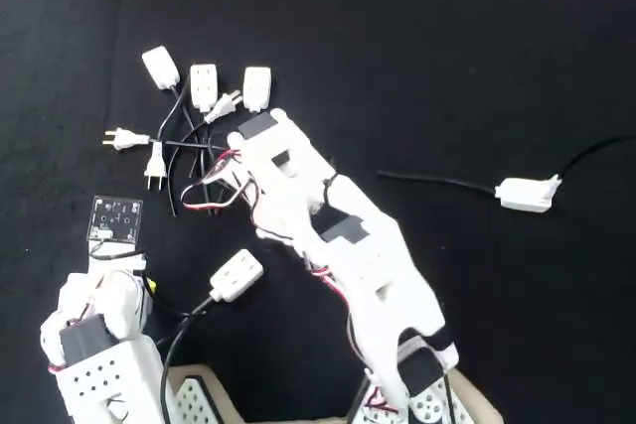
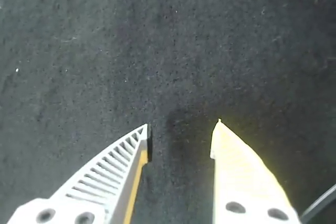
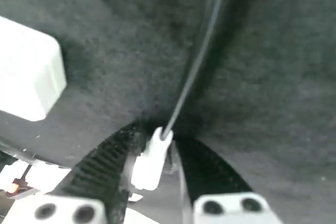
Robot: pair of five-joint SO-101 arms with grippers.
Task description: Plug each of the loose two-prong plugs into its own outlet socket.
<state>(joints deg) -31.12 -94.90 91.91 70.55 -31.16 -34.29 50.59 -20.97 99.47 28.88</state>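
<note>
Three white outlet sockets (image 1: 203, 84) lie in a row at the far left of the black cloth. Loose two-prong plugs (image 1: 124, 139) lie just in front of them on tangled black cables; one plug (image 1: 224, 104) rests between two sockets. My right arm's wrist (image 1: 260, 136) hangs over this cluster. My right gripper (image 3: 156, 137) is shut on a white plug (image 3: 149, 163), whose cable runs away over the cloth, with a white outlet block (image 3: 26, 72) close by. My left gripper (image 2: 181, 129) stands open over bare cloth, holding nothing.
Another white outlet (image 1: 236, 275) on a black cable lies near my left arm (image 1: 99, 325). At the right, a white outlet with a plug (image 1: 525, 193) sits on its own cable. The table's far edge borders room clutter.
</note>
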